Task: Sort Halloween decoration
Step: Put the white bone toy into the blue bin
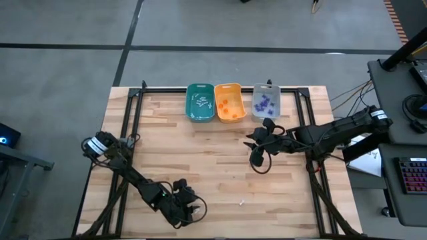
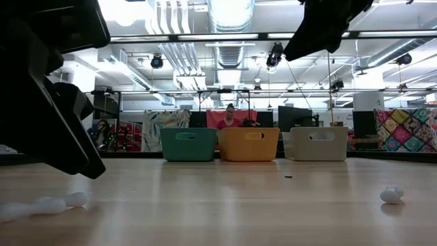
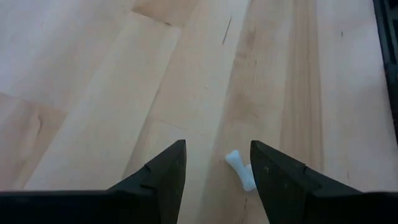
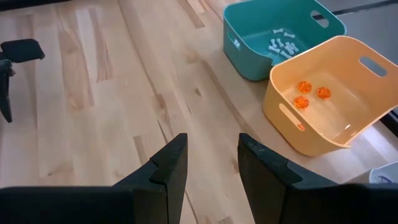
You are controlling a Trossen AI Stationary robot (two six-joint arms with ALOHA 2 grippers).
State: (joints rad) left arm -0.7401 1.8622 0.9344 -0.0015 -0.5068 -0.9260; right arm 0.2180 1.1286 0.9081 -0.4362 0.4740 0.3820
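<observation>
Three bins sit side by side at the table's (image 1: 220, 160) far edge in the high view: a teal bin (image 1: 199, 102) holding white pieces, an orange bin (image 1: 228, 102) with four orange ones, a grey bin (image 1: 266, 102) with purple ones, so colour seems to decide where each goes. The left gripper (image 1: 190, 208) is low at the near edge; the right gripper (image 1: 255, 151) hangs just in front of the grey bin. One tiny white trinket (image 1: 242, 200) lies on bare wood to the right of the left gripper

Low view: two white trinkets remain on the table, one at far left (image 2: 75, 199), one at far right (image 2: 391, 195), well apart

Left wrist view: the fingers (image 3: 165, 177) stand apart with nothing between them, a white bone-shaped trinket (image 3: 240, 170) just beside one finger, probably next to be picked

Right wrist view: these fingers (image 4: 168, 168) are also apart and empty, above bare wood, with the teal and orange bins ahead
</observation>
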